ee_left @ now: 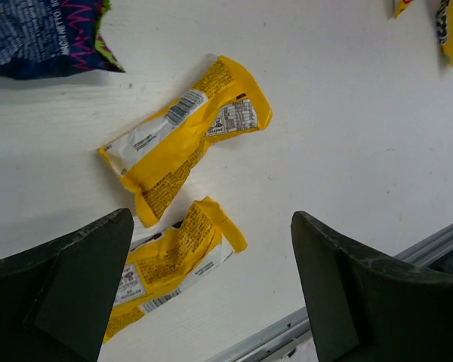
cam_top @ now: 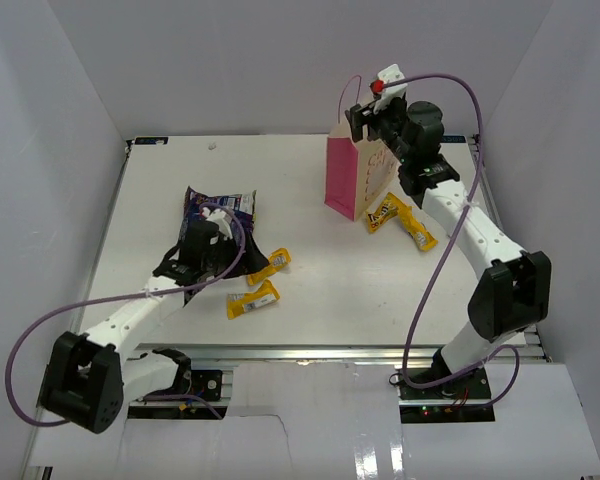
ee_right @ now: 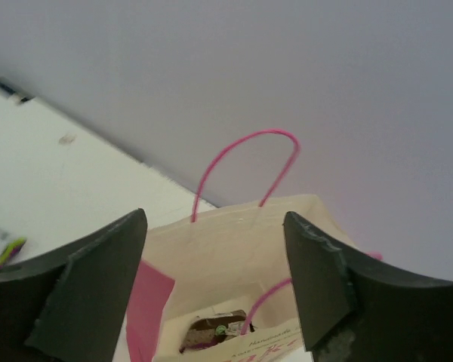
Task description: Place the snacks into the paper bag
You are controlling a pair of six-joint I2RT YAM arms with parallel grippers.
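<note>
The paper bag [cam_top: 352, 178] stands upright at the back right, cream with a pink side panel. My right gripper [cam_top: 362, 118] hovers open just above its mouth. In the right wrist view the bag [ee_right: 234, 241] is open below my gripper [ee_right: 215, 226], and a small brownish candy packet [ee_right: 215, 330] lies inside. The blue-purple chip bag [cam_top: 220, 205] lies at the left. My left gripper [cam_top: 212, 250] is open and empty above the table beside it. Two yellow bars [cam_top: 270, 265] [cam_top: 252, 300] lie near it, and they also show in the left wrist view [ee_left: 185, 132] [ee_left: 170, 260], the nearer one partly behind my left finger [ee_left: 68, 279].
Two more yellow bars [cam_top: 385, 212] [cam_top: 417, 228] lie against the bag's right foot. The table's front metal rail [ee_left: 302, 332] runs along the table's edge. White walls enclose the table on three sides.
</note>
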